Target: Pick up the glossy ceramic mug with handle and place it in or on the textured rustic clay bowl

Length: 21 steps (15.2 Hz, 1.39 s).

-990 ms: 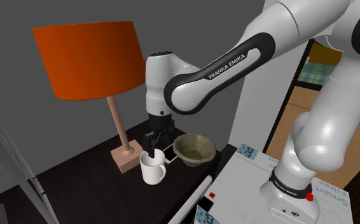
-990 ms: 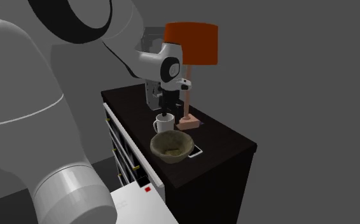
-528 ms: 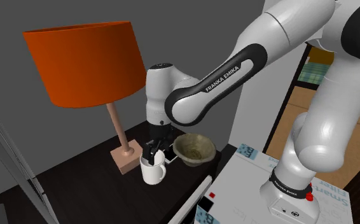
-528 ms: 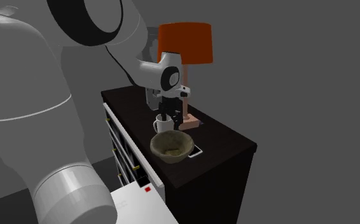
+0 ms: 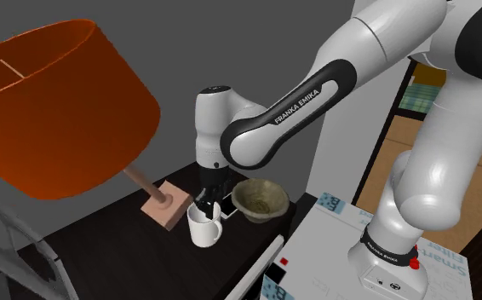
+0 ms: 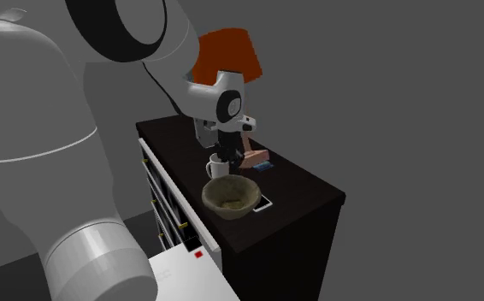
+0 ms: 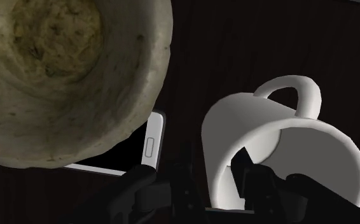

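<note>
The white mug stands on the dark cabinet top, handle toward the bowl. My black gripper comes down on its rim, one finger inside the cup and one outside, still open around the mug's wall. In the wrist view the mug leans a little, and its wall sits between my fingertips. The rough beige clay bowl sits just beyond the mug toward the shoulder view's right, partly over a white-edged phone. In the second exterior view the mug is right behind the bowl, under the gripper.
An orange-shaded lamp leans steeply toward the shoulder view's left, its pink base tipped up close beside the mug. A small blue item lies by the lamp base. The white stand adjoins the cabinet's near edge.
The gripper lowered onto the mug's rim and its fingers went around the wall, still open. The lamp has tipped over toward the shoulder view's left, its base tilting up.
</note>
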{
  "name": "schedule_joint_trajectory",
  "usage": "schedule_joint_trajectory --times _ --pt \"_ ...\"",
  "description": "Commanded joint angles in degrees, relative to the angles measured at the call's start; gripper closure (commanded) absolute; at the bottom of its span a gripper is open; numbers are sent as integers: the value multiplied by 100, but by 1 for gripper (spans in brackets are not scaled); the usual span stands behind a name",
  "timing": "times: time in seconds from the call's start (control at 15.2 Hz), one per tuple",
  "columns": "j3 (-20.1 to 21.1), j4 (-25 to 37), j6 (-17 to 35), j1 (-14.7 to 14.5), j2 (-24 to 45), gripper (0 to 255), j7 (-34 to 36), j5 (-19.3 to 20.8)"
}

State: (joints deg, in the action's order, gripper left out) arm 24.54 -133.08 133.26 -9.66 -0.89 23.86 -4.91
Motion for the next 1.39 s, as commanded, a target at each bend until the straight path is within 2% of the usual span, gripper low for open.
schedule_joint_trajectory --times 0.0,0.46,1.32 --pt "0 0 0 0 1 255 0 0" --pt "0 0 0 0 0 255 0 0" --pt "-60 491 -1032 10 -576 255 -128 -214"
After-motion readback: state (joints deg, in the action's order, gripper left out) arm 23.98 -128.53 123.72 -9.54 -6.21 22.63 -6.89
